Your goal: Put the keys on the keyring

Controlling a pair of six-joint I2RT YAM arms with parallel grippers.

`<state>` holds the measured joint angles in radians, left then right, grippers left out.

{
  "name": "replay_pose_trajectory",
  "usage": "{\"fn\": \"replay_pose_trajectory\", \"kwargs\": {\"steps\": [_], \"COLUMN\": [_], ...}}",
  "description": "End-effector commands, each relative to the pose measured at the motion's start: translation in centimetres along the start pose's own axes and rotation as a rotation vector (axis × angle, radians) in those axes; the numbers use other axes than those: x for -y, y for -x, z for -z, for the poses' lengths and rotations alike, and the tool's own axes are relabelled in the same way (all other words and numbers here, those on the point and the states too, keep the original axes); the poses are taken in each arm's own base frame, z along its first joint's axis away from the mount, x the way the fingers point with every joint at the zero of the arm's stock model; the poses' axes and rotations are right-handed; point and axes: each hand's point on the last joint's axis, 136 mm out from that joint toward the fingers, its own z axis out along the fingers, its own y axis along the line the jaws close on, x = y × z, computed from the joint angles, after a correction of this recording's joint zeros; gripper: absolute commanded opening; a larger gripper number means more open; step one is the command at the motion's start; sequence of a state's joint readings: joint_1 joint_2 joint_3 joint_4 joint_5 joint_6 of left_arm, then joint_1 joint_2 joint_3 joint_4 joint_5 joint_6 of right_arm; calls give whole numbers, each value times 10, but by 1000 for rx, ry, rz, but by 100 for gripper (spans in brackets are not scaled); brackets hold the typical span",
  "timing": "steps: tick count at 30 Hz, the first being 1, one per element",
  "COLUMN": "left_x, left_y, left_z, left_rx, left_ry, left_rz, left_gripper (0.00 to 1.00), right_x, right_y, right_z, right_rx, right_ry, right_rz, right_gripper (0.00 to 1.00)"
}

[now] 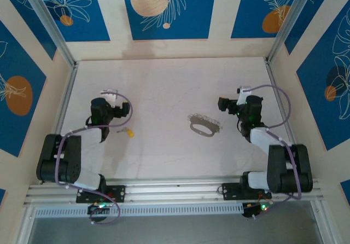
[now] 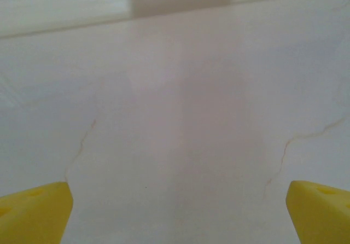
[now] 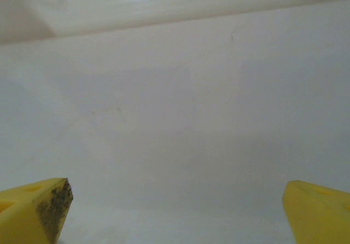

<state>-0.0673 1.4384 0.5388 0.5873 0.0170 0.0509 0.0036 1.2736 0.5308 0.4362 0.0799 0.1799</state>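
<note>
The pale, faintly veined white surface (image 1: 164, 85) carries everything. The yellow-fingered left tool (image 2: 176, 211) and right tool (image 3: 176, 210) both stand wide open, holding nothing. The thin grey metal oval keyring (image 1: 203, 128) lies flat, right of centre. The tiny silvery-grey metal keys (image 1: 205, 118) lie near the left tool.

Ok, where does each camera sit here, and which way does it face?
Top external: above and behind, looking down on the table, left arm, right arm, keyring and keys.
Left wrist: on the left arm, facing across bare table to the wall; left end effector open.
Right wrist: likewise; right end effector open.
Shared: both wrist views have table and yellow fingertips.
</note>
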Motion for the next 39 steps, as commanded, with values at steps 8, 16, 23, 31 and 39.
{"fn": "replay_pose_trajectory", "kwargs": {"steps": [8, 16, 23, 31, 39], "left_x": [20, 101, 150, 167, 189], "left_y": [54, 29, -17, -31, -9], "left_z": [30, 44, 66, 70, 65], "left_rx": [-54, -231, -376, -416, -394], "left_ry": [-112, -321, -375, -432, -552], "left_rz": [338, 450, 383, 392, 439], "left_gripper": [100, 98, 95, 95, 95], "right_x": [-67, -115, -127, -137, -150], "right_y": [-23, -94, -137, -147, -149], "right_z": [47, 67, 63, 52, 34], "right_rx": [-280, -518, -616, -680, -708], "right_ry": [222, 223, 187, 153, 142], "right_rz": [-299, -300, -351, -323, -312], "right_gripper": [99, 90, 83, 77, 64]}}
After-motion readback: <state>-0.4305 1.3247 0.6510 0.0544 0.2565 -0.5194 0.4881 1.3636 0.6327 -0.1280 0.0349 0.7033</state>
